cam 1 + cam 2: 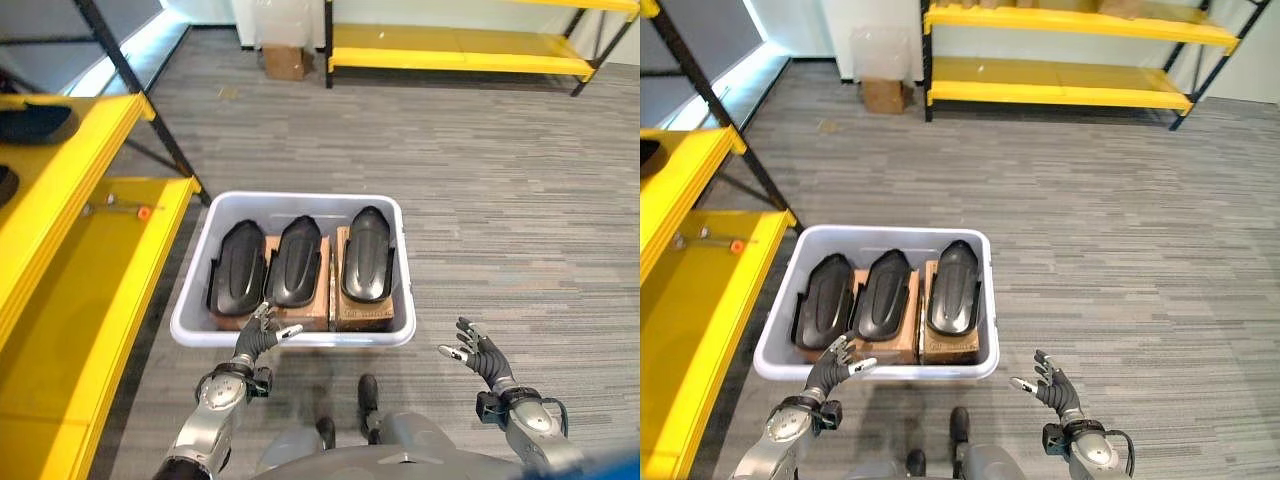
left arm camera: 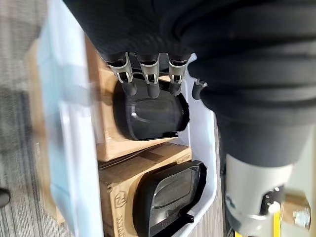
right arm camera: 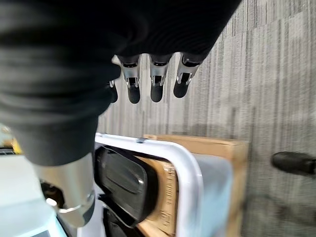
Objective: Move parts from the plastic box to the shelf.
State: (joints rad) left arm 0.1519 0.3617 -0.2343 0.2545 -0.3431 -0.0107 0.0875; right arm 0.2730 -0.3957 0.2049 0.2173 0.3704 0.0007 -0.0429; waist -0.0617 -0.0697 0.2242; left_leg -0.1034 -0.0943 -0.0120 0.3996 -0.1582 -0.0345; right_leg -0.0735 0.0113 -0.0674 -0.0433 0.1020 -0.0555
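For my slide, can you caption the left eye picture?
Both open hands, left hand and right hand, hover near a plastic box holding three black parts.

The plastic box (image 1: 385,335) was pale grey-white and held three glossy black parts (image 1: 367,254) resting on brown cardboard (image 1: 360,312). The shelf (image 1: 60,290) was bright yellow with black posts. The floor (image 1: 500,180) was grey carpet with fine streaked stripes.
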